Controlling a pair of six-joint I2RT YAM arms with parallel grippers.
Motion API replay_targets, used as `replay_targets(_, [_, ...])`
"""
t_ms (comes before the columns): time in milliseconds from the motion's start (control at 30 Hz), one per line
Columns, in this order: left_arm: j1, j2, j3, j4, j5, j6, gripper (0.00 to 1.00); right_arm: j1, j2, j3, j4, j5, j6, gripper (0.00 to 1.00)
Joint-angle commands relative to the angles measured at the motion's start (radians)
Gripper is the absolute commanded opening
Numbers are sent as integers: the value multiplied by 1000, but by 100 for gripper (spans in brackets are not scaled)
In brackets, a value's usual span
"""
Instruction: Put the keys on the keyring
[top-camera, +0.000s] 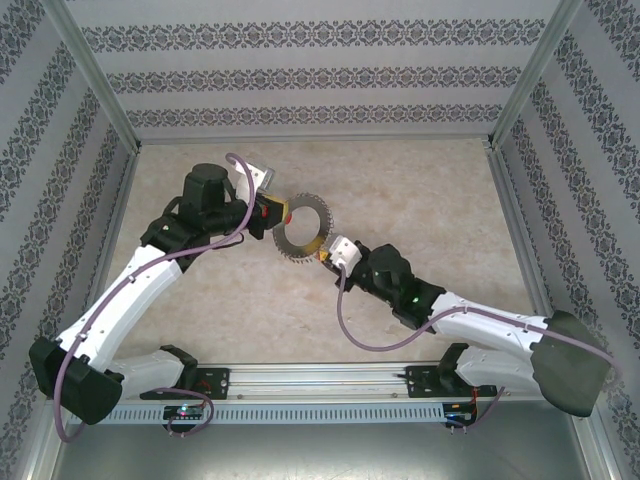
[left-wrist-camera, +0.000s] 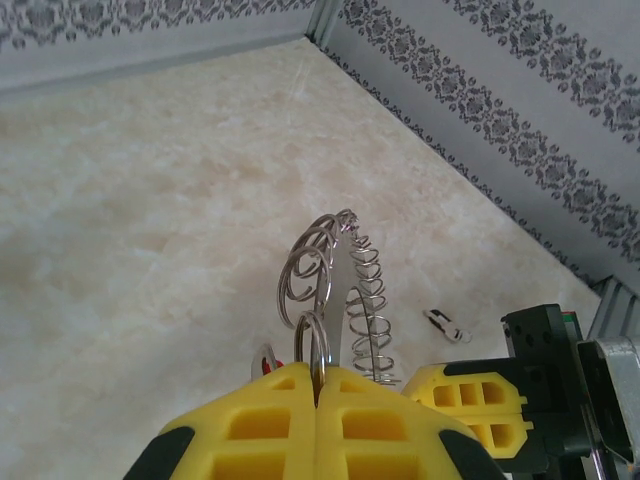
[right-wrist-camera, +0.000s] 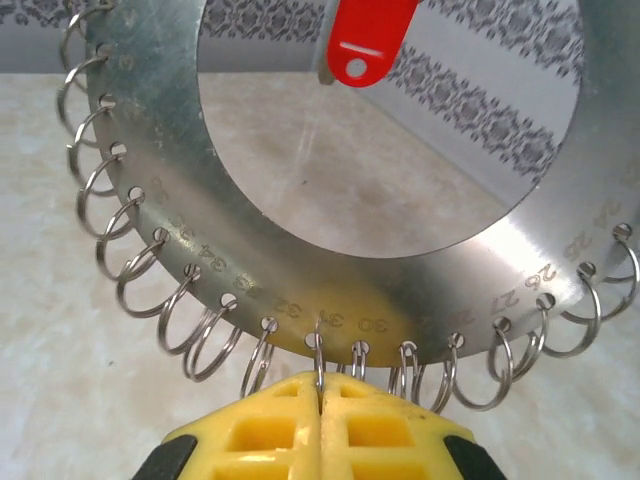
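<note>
From above, the keyring (top-camera: 300, 228) hung between the left gripper (top-camera: 280, 211) and the right gripper (top-camera: 324, 254). In the left wrist view, the jaws were clamped tight on one wire loop (left-wrist-camera: 312, 335), with the ring edge-on straight ahead. In the right wrist view, the jaws were pinched closed on a rim loop (right-wrist-camera: 318, 352), and a red key (right-wrist-camera: 365, 40) showed inside the ring's opening.

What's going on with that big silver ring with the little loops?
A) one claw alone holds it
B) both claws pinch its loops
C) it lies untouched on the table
B: the left gripper and the right gripper are each shut on a wire loop of the keyring.
</note>
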Motion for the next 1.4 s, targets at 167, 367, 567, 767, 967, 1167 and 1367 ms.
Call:
replay_targets(167, [-7,4,-154,184,-27,-262,22,-130,-24,82,-275,-346,128,0])
replay_targets(367, [-7,29,-237,264,-4,-338,36,-181,34,182,-479,-461,93,0])
replay_targets(567, [-6,11,-296,230,-78,-329,48,-216,59,234,-546,-538,94,0])
replay_targets(767, [1,-15,-349,205,-173,-347,58,-219,97,305,-657,-505,108,0])
replay_targets(967, [22,-50,-389,208,-222,-345,64,-220,95,321,-676,-469,70,0])
replay_targets(1167, [24,-85,-404,221,-252,-323,64,-171,91,340,-695,-219,-82,0])
replay_targets(1367, [24,-163,-434,252,-309,-282,64,29,85,293,-615,131,-353,0])
